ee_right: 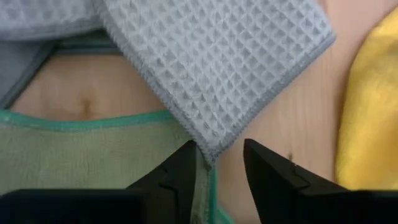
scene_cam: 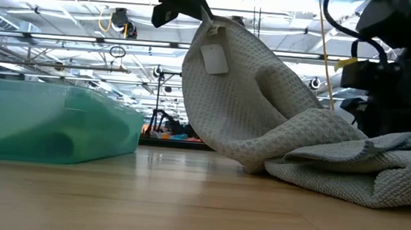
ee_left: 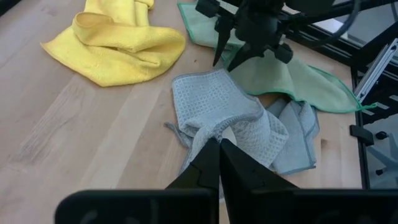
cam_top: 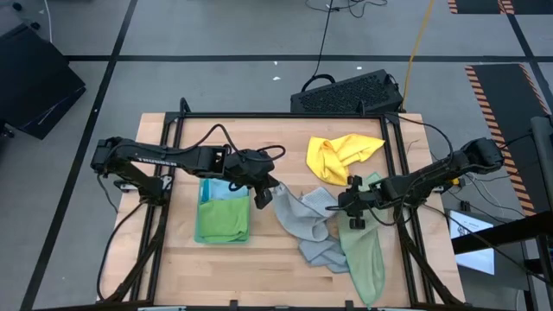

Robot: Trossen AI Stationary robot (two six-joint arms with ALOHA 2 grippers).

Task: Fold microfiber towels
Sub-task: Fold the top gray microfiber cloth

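A grey waffle-weave microfiber towel lies crumpled at the table's middle. One end of it is raised by my left gripper, which is shut on it. My right gripper is open and points down just above the table, with another corner of the grey towel between its fingers. A pale sage green towel lies spread under the grey one on the right. A yellow towel lies bunched at the far right. A bright green towel lies folded on the left, with a teal one at its far end. My left gripper pinches a bunched corner of the grey towel between its two shut fingers, close to the white tag. It comes slanting down from the table's left. The towel hangs slack below the fingers, its lower part on the table. My right gripper: I cannot tell whether its fingers touch the grey corner.
A black box-like case lies beyond the table's far edge. A black frame rail runs along the table's right side, near my right arm. Bare wood shows along the near edge.
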